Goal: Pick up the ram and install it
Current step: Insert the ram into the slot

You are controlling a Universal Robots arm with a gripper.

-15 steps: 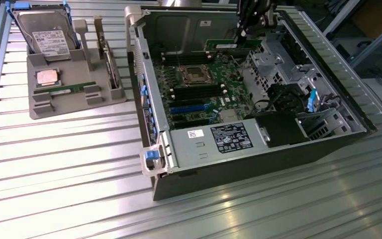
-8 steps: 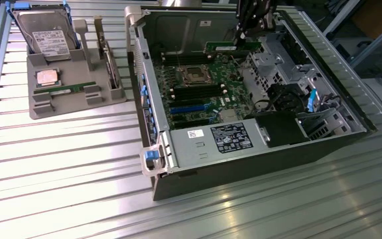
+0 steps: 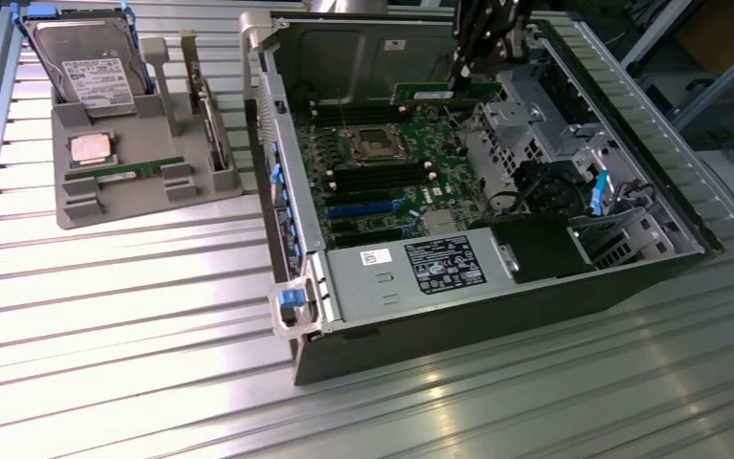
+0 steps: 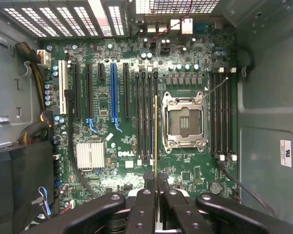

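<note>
My gripper [image 3: 462,75] hangs over the far part of the open computer case [image 3: 495,316], shut on the ram [image 3: 443,93], a slim green stick held level above the motherboard [image 3: 399,191]. In the wrist view the ram [image 4: 156,136] shows edge-on as a thin line between my fingers [image 4: 142,204]. It lines up over the black memory slots [image 4: 146,117] just beside the empty processor socket [image 4: 184,122] and is still above them, not seated. My gripper [image 4: 156,181] sits near the stick's middle.
A grey tray [image 3: 150,206] at the exterior view's left holds a second green stick [image 3: 125,174], a square silver processor chip [image 3: 91,148], a hard drive [image 3: 87,76] and an upright card with bracket [image 3: 207,115]. The case holds a power supply [image 3: 424,268] and cables [image 4: 34,131].
</note>
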